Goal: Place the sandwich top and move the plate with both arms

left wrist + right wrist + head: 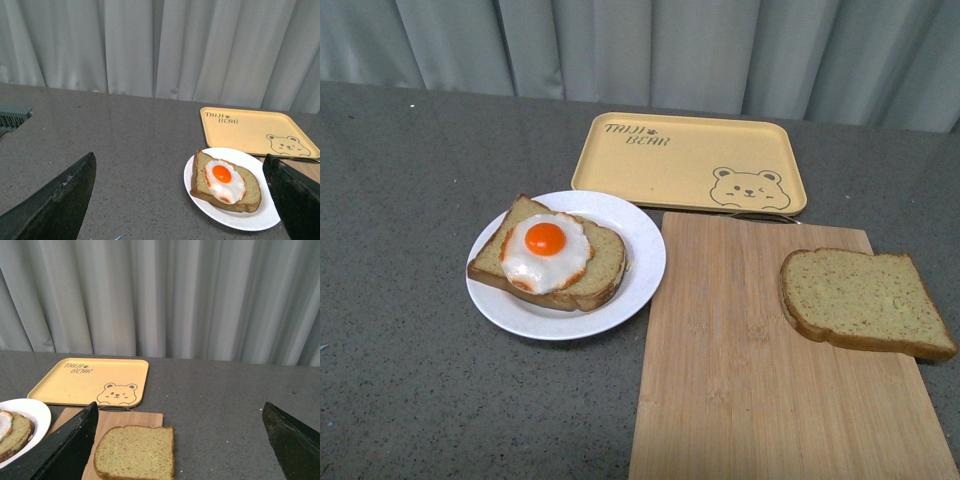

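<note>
Board (740, 370) nearest you, sandwich top (865, 300) at its far right; plate (645, 255) left with egg slice (600, 262); left fingers (60, 205), right fingers (292, 440) wide apart, empty.

On the right hand (179, 406), the two black fingers (65, 450) stand spread wide, empty. Between them a plain squarish slice of brown speckled bread (134, 452) lies flat on a pale wooden cutting board (131, 418) on the grey desk (220, 395). A yellow rectangular bear-printed tray (75, 382) sits just behind the board.
</note>
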Controlling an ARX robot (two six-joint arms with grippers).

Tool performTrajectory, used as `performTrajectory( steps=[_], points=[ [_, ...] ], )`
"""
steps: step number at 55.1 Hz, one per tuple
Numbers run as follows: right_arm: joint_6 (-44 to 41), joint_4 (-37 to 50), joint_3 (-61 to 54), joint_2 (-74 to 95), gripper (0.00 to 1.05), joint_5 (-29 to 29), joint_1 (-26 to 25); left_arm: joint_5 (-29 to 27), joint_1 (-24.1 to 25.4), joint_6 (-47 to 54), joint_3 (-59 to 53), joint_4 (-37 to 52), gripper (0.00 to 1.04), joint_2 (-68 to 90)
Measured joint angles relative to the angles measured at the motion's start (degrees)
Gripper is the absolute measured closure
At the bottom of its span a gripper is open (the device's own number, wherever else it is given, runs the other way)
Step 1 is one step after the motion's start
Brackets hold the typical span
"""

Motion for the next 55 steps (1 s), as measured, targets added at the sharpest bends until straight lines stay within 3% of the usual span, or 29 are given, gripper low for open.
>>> performTrajectory(
  steps=[55],
  points=[
    [0.0, 0.0, 0.0, 0.0, 0.09, 0.0, 0.0, 0.0, 0.0, 0.0, 0.0, 0.0, 0.07, 0.0]
  ],
)
